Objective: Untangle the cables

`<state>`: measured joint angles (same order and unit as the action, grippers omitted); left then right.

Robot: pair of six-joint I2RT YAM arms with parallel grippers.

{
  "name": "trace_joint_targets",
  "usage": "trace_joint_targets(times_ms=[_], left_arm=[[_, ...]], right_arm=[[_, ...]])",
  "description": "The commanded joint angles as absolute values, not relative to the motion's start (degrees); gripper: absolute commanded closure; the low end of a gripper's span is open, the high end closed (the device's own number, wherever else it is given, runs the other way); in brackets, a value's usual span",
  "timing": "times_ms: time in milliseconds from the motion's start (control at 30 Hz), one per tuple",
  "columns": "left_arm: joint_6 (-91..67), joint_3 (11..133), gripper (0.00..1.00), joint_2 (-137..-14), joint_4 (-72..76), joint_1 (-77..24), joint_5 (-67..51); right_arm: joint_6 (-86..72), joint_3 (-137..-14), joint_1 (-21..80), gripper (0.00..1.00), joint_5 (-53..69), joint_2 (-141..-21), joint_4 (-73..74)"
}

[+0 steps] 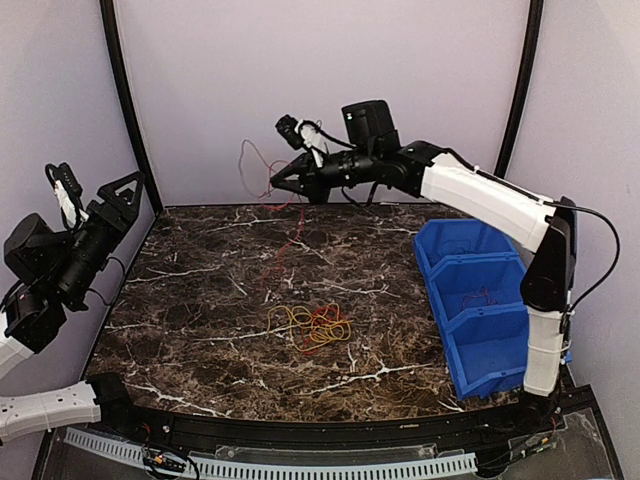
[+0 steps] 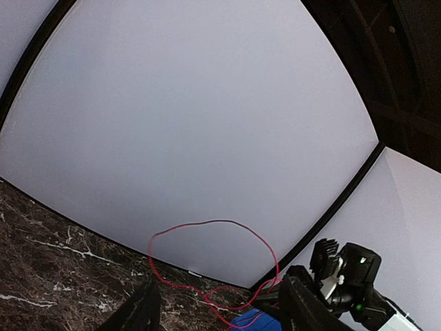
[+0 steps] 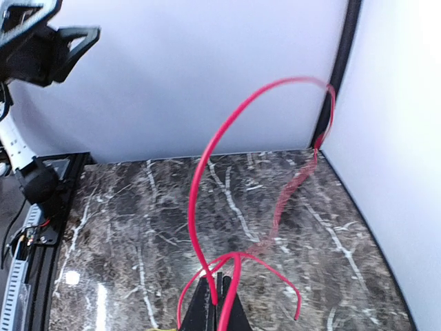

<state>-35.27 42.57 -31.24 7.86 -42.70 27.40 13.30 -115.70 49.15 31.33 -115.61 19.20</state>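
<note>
One red cable (image 3: 195, 186) hangs clamped in the right gripper (image 3: 219, 293); left gripper (image 1: 122, 195) jaws apart, empty; the tangle (image 1: 312, 325) on the table (image 1: 200, 300) is not yet separated.

pale lilac walls (image 1: 320, 60), black corner posts (image 1: 125, 100), dark white-veined marble tabletop (image 1: 200, 300), blue bins (image 1: 462, 236) at right.

Setting: robot test cell in a laboratory.
Enclosure: plain pale wall panels (image 1: 320, 90), joined by black corner posts (image 1: 125, 100), from 9 through 12 to 3 o'clock.
Work surface: dark marble-patterned table (image 1: 190, 300).
Fittings: stacked blue parts bins (image 1: 470, 240) at 3 o'clock; slotted white wiring duct (image 1: 300, 467) at 6 o'clock.
</note>
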Motion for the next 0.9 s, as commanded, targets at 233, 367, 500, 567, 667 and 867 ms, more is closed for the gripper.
trace_joint_targets(times_ms=[233, 367, 500, 567, 667, 867], left_arm=[[-19.5, 46.5, 0.36, -42.0, 9.7, -42.6, 32.2], [-12.3, 50.3, 0.35, -51.6, 13.1, -42.6, 30.7], [-7.7, 56.7, 0.32, -63.1, 12.3, -42.3, 28.9], [-5.1, 57.9, 0.32, -67.5, 14.9, -42.2, 28.6], [-1.2, 56.1, 0.32, -71.8, 21.4, -41.8, 29.6], [3.3, 52.3, 0.32, -75.4, 28.7, -39.2, 32.7]], right_arm=[[19.0, -108.7, 37.2, 1.0, 28.0, -100.6, 21.7], [19.9, -99.9, 33.3, 1.0, 26.7, -93.2, 21.9], [20.5, -94.1, 29.4, 1.0, 25.7, -85.9, 23.9], [20.3, -91.5, 27.3, 1.0, 25.8, -81.6, 24.6], [21.1, -88.3, 24.7, 1.0, 24.5, -75.0, 26.4], [24.8, -83.6, 16.9, 1.0, 26.2, -66.7, 32.2]])
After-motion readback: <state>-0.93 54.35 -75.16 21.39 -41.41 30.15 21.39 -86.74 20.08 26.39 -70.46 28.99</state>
